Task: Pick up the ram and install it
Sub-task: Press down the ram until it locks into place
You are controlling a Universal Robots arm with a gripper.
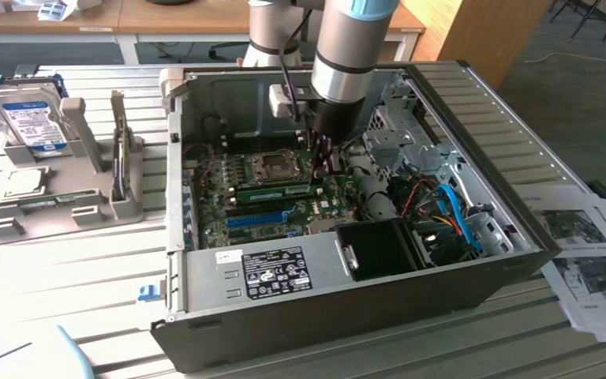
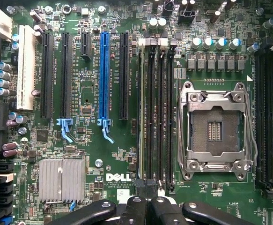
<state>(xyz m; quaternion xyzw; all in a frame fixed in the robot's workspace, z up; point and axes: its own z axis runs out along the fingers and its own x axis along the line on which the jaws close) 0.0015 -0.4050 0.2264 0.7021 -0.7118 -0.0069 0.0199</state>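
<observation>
The ram (image 1: 274, 192) is a long green stick standing on edge in a memory slot on the motherboard, inside the open computer case (image 1: 514, 260). In the wrist view the ram (image 2: 141, 112) shows edge-on in the slot nearest the black expansion slots. My gripper (image 1: 322, 167) reaches down into the case over one end of the stick. Its black fingers (image 2: 169, 208) are pressed together with nothing between them. The gripper (image 2: 146, 185) has its tips right at the ram's end; whether they touch it I cannot tell.
Beside the ram are the empty CPU socket (image 2: 216, 129) and a blue slot strip (image 2: 103, 75). The case holds a power supply (image 1: 271, 268), a black box (image 1: 382, 249) and blue cables (image 1: 456, 213). A hard drive (image 1: 31, 118) stands on a grey fixture at the exterior view's left; papers (image 1: 587, 253) lie at its right.
</observation>
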